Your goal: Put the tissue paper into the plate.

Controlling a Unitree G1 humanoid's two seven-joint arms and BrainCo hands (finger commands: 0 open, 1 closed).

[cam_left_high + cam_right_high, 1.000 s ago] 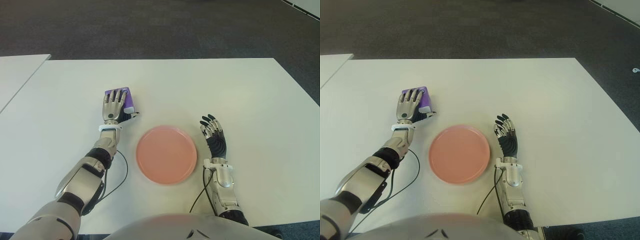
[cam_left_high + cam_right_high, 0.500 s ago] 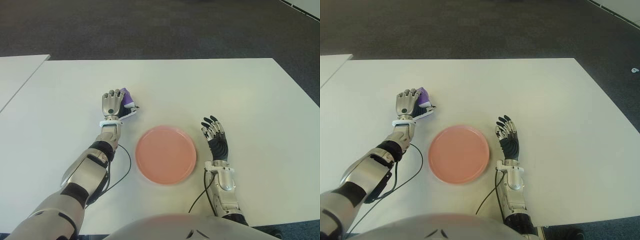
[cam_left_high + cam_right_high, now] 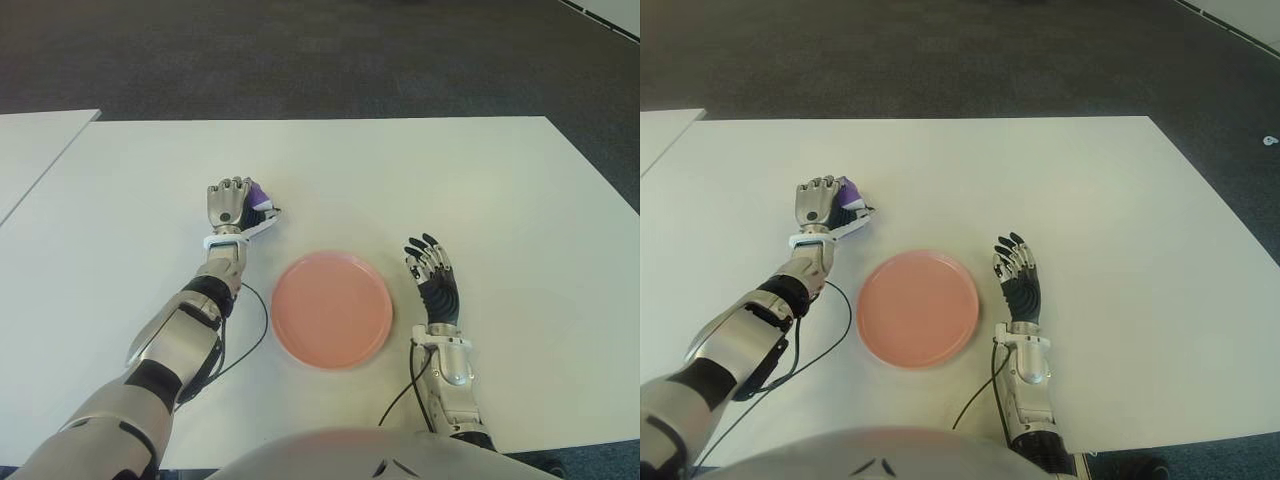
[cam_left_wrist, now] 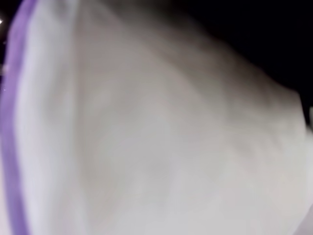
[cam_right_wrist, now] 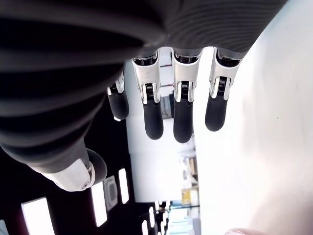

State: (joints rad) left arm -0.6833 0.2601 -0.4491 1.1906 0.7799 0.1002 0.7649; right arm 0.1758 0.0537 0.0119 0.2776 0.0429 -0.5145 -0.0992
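Note:
The tissue paper pack [image 3: 256, 197] is purple and white and sits inside my left hand [image 3: 232, 205], whose fingers are curled around it, up and to the left of the plate. Its white wrapper with a purple edge [image 4: 146, 137] fills the left wrist view. The pink round plate [image 3: 331, 309] lies on the white table [image 3: 430, 170] in front of me, with nothing on it. My right hand [image 3: 431, 275] shows just right of the plate, fingers spread and holding nothing.
A black cable [image 3: 245, 340] loops on the table beside my left forearm, close to the plate's left rim. A second white table [image 3: 35, 145] stands at the far left. Dark carpet lies beyond the far edge.
My left hand went from lying flat on the tissue pack to curling its fingers around it. The right hand has hardly moved.

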